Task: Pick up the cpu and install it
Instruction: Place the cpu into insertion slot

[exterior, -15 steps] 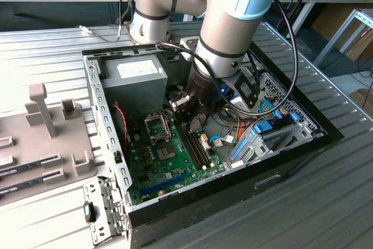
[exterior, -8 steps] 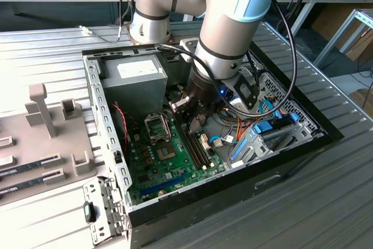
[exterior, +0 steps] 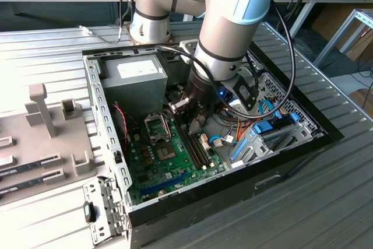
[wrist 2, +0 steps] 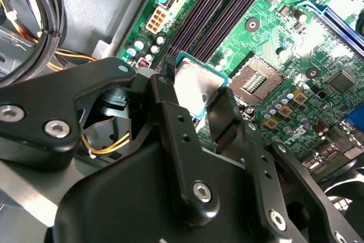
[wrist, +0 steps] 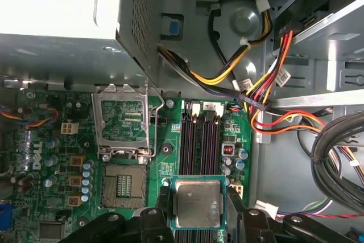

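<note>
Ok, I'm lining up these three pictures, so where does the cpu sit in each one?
Exterior view: hidden under the gripper, inside the case.
First wrist view: the cpu, held in the gripper, hangs over the memory slots.
Second wrist view: the cpu sits at the gripper's tip, between slots and socket.
Shared landmark: the black memory slots.

Chip [wrist: 197, 202]: dull silver-grey top, teal-green rim. Gripper [wrist: 197, 210]: black. Circuit board [wrist: 85, 135]: green, black slots [wrist: 200, 135]. Cables [wrist: 227, 72]: yellow, red, orange, black. Box [exterior: 122, 94] at the board's 11 o'clock, exterior view: grey.
</note>
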